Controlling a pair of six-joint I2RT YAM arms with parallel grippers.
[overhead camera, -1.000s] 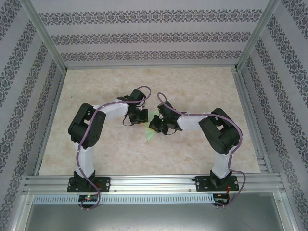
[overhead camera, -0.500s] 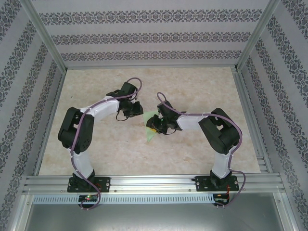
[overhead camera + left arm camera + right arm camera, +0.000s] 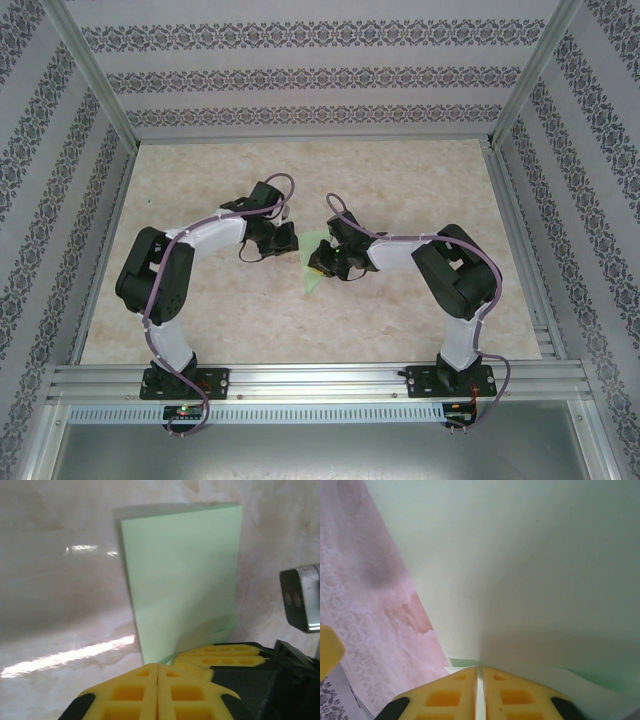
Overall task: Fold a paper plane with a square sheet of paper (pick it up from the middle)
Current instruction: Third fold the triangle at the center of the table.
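Paper [image 3: 182, 575] reads pale mint-green, plain, not a mark on it. Table [image 3: 420, 180] is cream marble with pinkish-brown veins running through. Walls [image 3: 300, 75]: white with dark floral bands, stripe after stripe. Arms [image 3: 215, 232] are white with black joints, purple cables [image 3: 290, 182] looping over. Left gripper [image 3: 157, 667] shows yellow gridded pads on black; right gripper [image 3: 480, 669], the same yellow. Frame [image 3: 300, 380] is silver.

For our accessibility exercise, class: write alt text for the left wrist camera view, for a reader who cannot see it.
Pale mint-green paper rests on a marbled table, its near corner pinched by the right gripper. The left gripper, yellow-fingered and shut, sits at the bottom of the frame.
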